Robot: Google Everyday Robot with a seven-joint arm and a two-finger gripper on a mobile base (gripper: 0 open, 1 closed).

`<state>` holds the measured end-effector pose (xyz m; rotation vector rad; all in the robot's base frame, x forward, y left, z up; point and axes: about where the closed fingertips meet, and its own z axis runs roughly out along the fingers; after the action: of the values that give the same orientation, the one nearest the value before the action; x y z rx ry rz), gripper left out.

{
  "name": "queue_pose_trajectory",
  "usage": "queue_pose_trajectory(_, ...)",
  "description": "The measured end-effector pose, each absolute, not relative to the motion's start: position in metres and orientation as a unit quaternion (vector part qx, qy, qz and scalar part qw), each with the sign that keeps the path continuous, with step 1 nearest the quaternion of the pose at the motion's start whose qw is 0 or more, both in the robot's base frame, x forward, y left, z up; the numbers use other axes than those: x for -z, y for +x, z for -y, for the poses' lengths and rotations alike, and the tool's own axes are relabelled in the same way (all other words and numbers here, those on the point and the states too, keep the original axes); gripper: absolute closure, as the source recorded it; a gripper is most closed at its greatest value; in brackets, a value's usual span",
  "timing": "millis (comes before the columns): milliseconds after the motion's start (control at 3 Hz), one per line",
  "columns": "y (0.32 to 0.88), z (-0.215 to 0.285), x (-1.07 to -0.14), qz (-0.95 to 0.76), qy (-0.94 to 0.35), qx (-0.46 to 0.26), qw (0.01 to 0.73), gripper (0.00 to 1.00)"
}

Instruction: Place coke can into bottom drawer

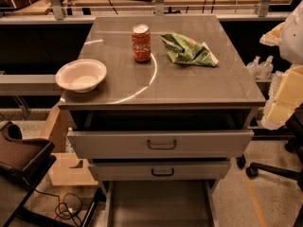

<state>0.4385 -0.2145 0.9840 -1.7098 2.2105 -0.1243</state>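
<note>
**Can on the cabinet top, gripper half out of frame at the right**

The gripper (283, 103) sits at the right edge of the view, just beside the cabinet's right side and above the level of the cabinet top (199, 86). It shows only as pale, yellowish blocks under a white arm segment, and the frame edge cuts it off. Whether it is spread or closed cannot be told. It holds nothing that can be seen, and it is well apart from the can.

The coke can (141, 42) stands upright on the cabinet top, towards the back and a little left of centre. Just to its right lies a crumpled green bag (188, 50), near the can but not touching it. A white bowl (81, 74) sits at the front left corner, its rim reaching the table edge.

Below the top, the upper drawer front (161, 144) stands pulled out with a dark gap behind it, so its inside is hidden. The second drawer front (162, 171) sits under it.

The bottom drawer (158, 203) is drawn out, its flat dark floor bare. The lower frame edge cuts off its front end.
</note>
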Motion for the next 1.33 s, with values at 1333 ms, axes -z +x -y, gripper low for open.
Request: queue_pose_trajectory(1333, 0.507, 0.155, -0.963, -0.802, -0.490, -0.035, 0.340, 0.00)
